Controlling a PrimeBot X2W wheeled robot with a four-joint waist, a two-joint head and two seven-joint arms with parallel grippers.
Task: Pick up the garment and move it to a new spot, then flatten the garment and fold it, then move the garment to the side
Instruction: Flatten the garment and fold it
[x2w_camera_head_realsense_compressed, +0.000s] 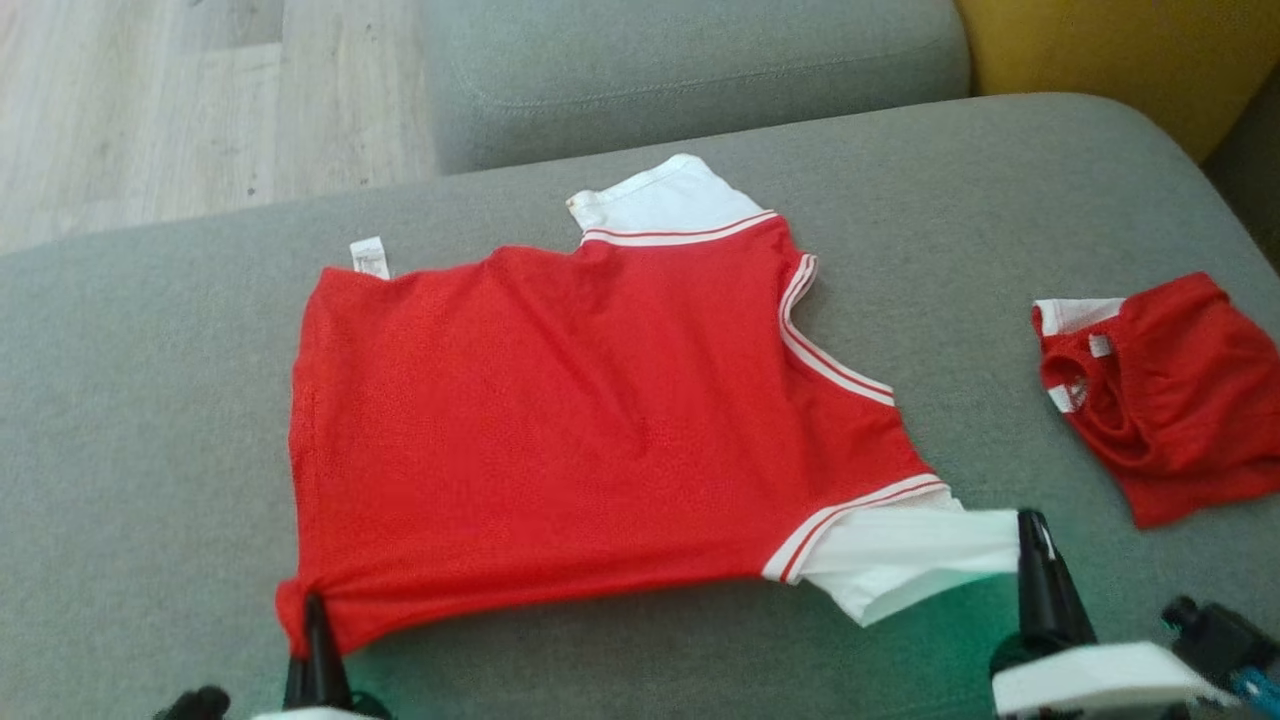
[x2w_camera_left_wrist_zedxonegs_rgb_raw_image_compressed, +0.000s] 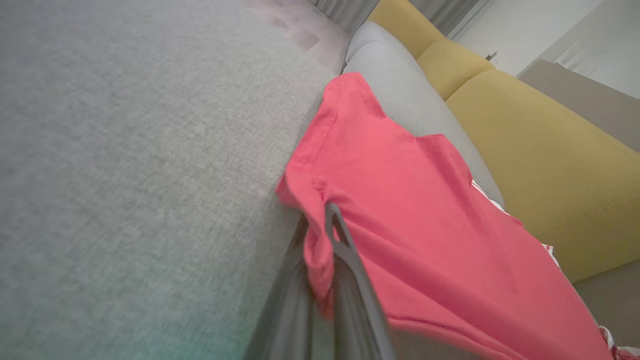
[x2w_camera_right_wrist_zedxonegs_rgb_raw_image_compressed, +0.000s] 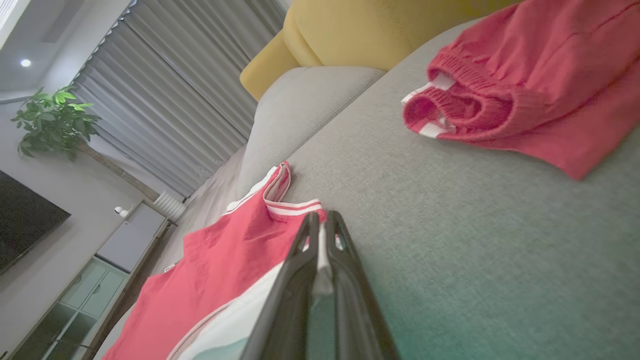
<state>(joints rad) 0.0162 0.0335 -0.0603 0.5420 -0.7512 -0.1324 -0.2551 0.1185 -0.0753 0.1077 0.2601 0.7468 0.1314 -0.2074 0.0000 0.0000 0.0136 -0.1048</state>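
You hold the shirt (x2w_camera_head_realsense_compressed: 560, 420), spread on the sofa (x2w_camera_head_realsense_compressed: 150, 400) between your hands: left hand (x2w_camera_head_realsense_compressed: 316, 608) clamped on the hem corner (x2w_camera_head_realsense_compressed: 298, 596), right hand (x2w_camera_head_realsense_compressed: 1032, 528) on the white sleeve (x2w_camera_head_realsense_compressed: 900, 565). It looks light and limp; expect sagging.

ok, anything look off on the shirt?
Minor only. The red shirt lies mostly flat, but its near hem corner is bunched where the left hand pinches it, and a white care label pokes out past the far hem corner. Red shorts sit crumpled on the right.
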